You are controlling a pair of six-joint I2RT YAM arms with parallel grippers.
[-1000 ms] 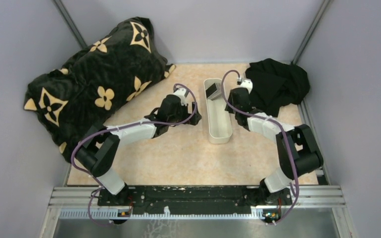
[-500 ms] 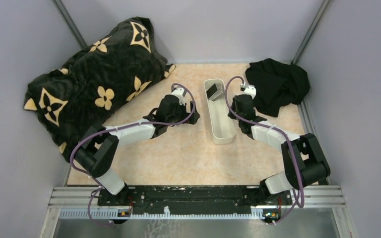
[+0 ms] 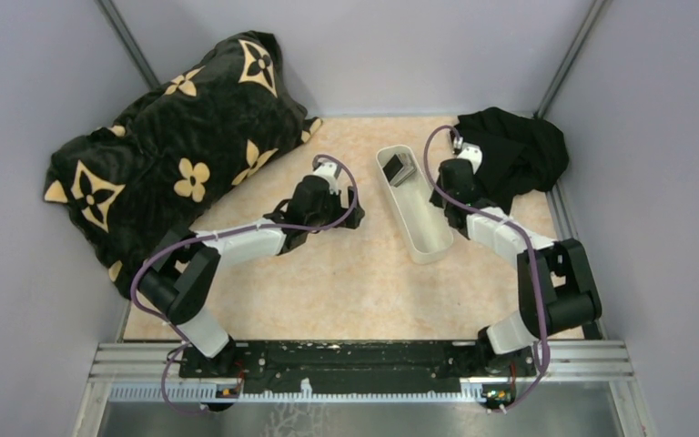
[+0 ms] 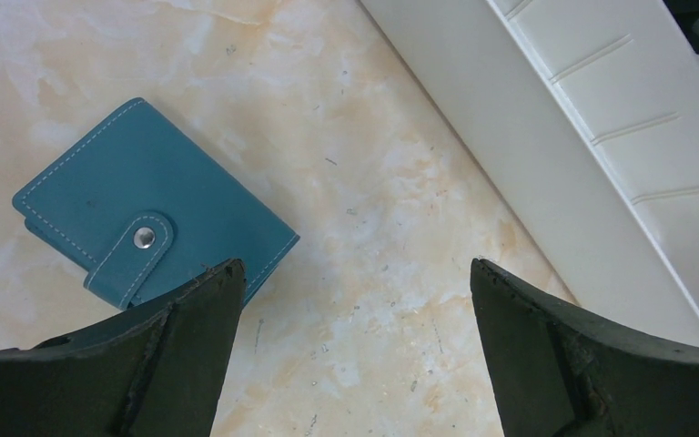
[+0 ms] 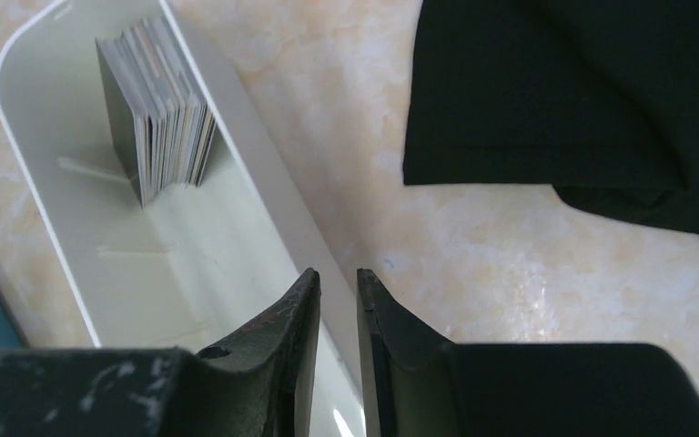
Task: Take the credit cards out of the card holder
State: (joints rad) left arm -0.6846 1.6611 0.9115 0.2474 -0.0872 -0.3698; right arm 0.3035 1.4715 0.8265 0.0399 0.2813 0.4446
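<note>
— Where are the credit cards (image 5: 159, 100)?
— Stacked in the white tray (image 5: 237, 155); the card holder (image 4: 146, 214) lies snapped shut beside the splayed left gripper (image 4: 355, 273).
— And the right gripper (image 5: 337, 282)?
— Slightly open by the tray's wall.

Closed card holder (image 4: 150, 228) lies left; white tray (image 4: 601, 137) right; left pincer (image 4: 355, 266) agape.

Card holder and credit cards: current positions.
Teal-blue card holder (image 4: 150, 228) lies flat on the worktop (image 4: 373, 273), snap tab fastened; credit cards (image 5: 157, 102) stand on edge, stacked, at one end of the white tray (image 5: 146, 264).
</note>
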